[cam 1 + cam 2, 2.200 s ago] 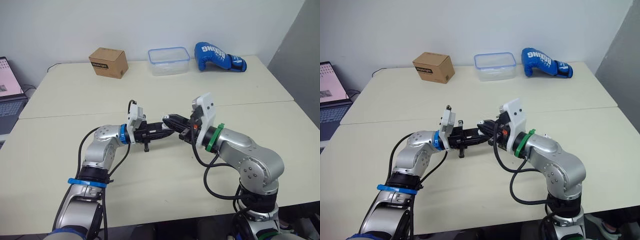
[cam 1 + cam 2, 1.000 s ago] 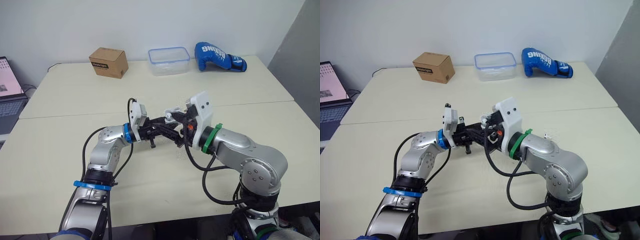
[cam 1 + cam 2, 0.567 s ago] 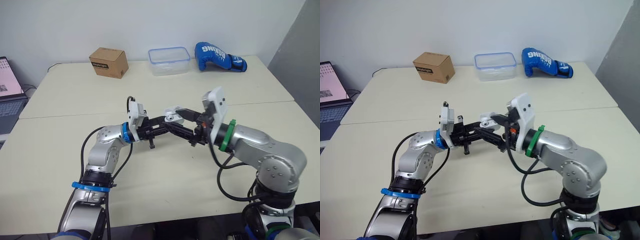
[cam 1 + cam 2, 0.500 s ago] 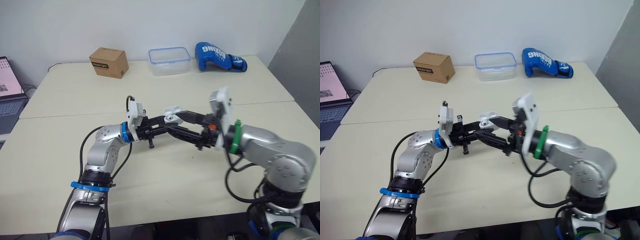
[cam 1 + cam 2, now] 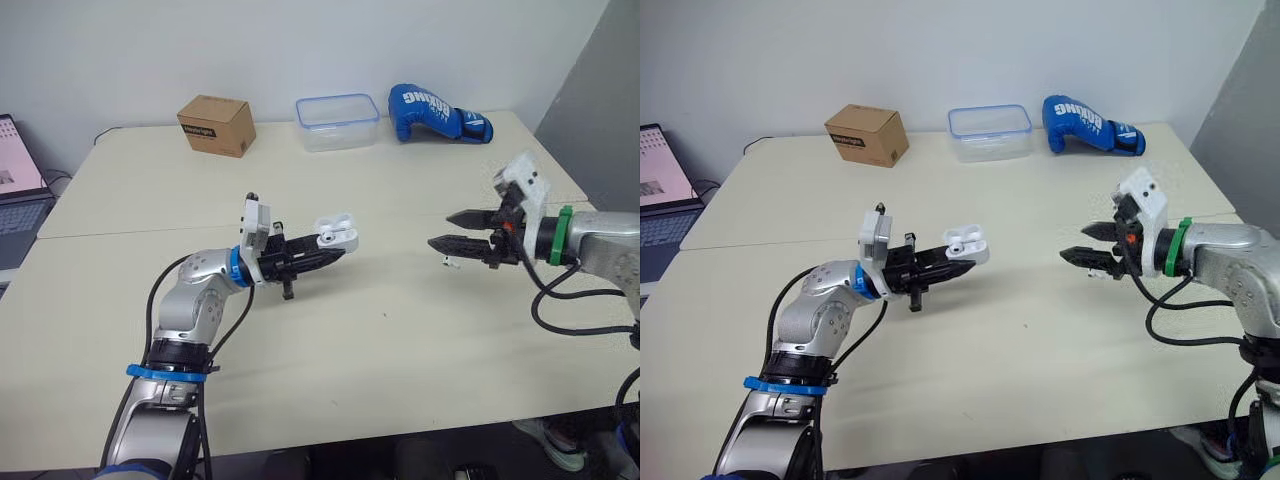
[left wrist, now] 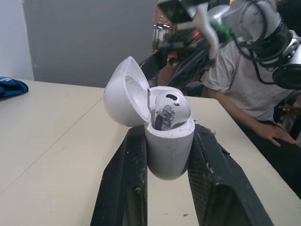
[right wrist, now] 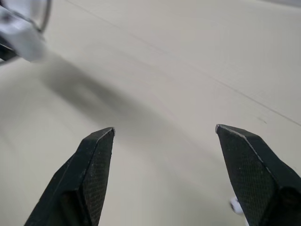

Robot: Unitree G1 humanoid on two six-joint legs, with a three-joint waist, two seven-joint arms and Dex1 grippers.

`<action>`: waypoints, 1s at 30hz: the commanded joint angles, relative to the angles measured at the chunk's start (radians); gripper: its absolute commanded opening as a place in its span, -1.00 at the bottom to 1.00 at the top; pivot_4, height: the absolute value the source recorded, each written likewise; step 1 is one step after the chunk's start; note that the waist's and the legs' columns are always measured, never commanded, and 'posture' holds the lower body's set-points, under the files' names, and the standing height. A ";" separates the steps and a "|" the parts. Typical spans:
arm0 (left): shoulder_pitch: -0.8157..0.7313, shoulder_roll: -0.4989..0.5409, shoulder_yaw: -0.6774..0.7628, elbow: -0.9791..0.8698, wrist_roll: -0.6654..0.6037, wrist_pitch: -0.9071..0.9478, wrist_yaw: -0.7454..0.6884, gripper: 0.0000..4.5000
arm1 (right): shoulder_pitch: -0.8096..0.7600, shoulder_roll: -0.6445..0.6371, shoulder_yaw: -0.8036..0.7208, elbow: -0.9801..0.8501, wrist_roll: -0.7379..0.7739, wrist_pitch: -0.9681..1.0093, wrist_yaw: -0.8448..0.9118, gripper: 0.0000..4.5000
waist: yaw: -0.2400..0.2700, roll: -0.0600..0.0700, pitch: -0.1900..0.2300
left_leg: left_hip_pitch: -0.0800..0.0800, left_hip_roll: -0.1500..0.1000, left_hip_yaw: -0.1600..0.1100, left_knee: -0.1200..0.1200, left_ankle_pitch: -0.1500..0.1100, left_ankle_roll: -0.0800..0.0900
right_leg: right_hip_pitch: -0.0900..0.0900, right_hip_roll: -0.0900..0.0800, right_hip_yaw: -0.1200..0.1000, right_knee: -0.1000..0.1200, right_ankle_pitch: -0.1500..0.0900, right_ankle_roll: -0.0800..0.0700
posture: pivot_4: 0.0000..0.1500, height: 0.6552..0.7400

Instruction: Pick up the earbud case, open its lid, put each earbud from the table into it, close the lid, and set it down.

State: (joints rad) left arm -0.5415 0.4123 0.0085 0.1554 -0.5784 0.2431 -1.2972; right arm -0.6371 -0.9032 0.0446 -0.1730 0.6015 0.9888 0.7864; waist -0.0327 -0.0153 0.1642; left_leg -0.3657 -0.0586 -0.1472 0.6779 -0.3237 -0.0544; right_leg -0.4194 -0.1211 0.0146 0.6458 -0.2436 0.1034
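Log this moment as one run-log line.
left claw: shut on earbud case, lid open, earbud inside | right claw: open, near loose earbud

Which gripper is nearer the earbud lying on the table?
Right. The right gripper hangs open close above the earbud; the left gripper is far to its left, holding the open earbud case.

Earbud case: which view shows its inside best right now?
Left wrist view: the earbud case sits close and central, lid open, an earbud inside, gripped by the left hand. Both eye views show it small, held above the table.
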 commanded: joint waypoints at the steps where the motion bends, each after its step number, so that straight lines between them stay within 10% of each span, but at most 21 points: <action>1: 0.008 0.022 0.030 -0.057 -0.042 0.029 -0.010 -0.67 | -0.022 -0.010 0.088 0.074 -0.136 -0.074 0.001 0.59 | 0.000 0.000 0.000 | 0.000 0.000 0.000 0.000 0.000 0.000 | 0.000 0.000 0.000 0.000 0.000 0.000 | 1.00 0.78; 30: 0.067 0.032 0.040 -0.133 -0.042 0.055 0.021 -0.67 | -0.117 0.167 0.214 0.429 -0.447 -0.125 0.038 0.59 | 0.000 0.000 0.000 | 0.000 0.000 0.000 0.000 0.000 0.000 | 0.000 0.000 0.000 0.000 0.000 0.000 | 1.00 0.78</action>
State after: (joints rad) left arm -0.4710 0.4374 0.0329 0.0664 -0.5958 0.2992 -1.2765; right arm -0.7389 -0.7415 0.2698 0.2580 0.1650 0.8625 0.8127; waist -0.0323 -0.0153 0.1642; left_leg -0.3661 -0.0589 -0.1473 0.6779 -0.3235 -0.0549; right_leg -0.4197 -0.1216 0.0148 0.6455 -0.2435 0.1032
